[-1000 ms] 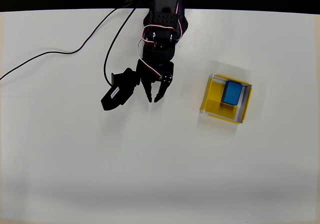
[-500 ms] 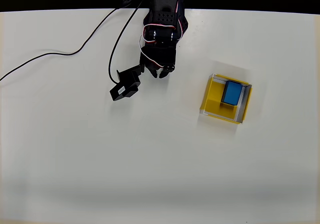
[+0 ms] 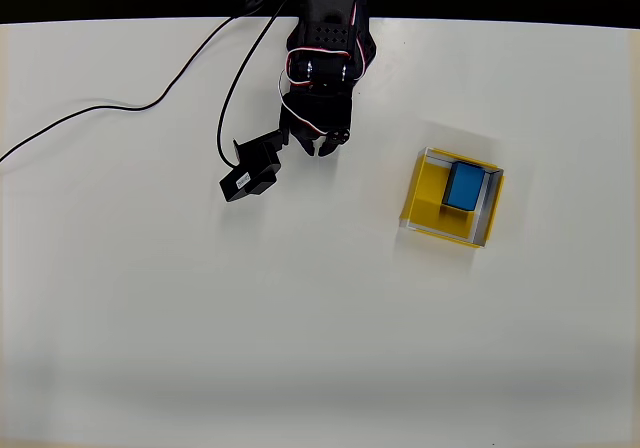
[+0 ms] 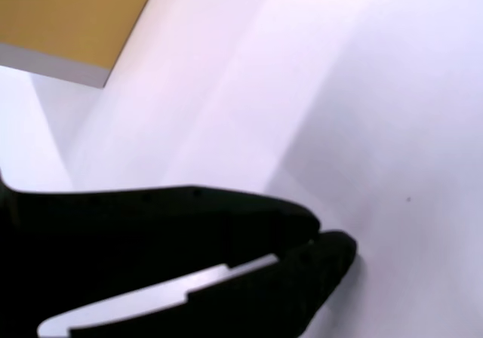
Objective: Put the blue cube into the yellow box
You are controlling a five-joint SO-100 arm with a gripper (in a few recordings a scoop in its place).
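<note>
One blue cube (image 3: 462,186) lies inside the yellow box (image 3: 428,206) on the right side of the white bench (image 3: 300,328) in the overhead view, pushed toward the box's upper right corner, so the yellow floor shows mainly to its left and below it. The pale walls of the box are thin and partly lost against the bench.

The black arm reaches down from the top edge, its base cut off by the dark band there. The hand (image 3: 322,149) sits well apart from the box, to its left, and is empty. From above its fingertips are small dark points close together; the wrist view shows the two black fingers (image 4: 226,225) meeting at their tips, so the hand is clenched on nothing. A black camera block (image 3: 250,173) juts out to the left of the hand, and a black cable (image 3: 150,101) trails across the bench to the left edge.

In the wrist view a blurred tan patch with a grey edge fills the upper left corner; what it is cannot be told.
</note>
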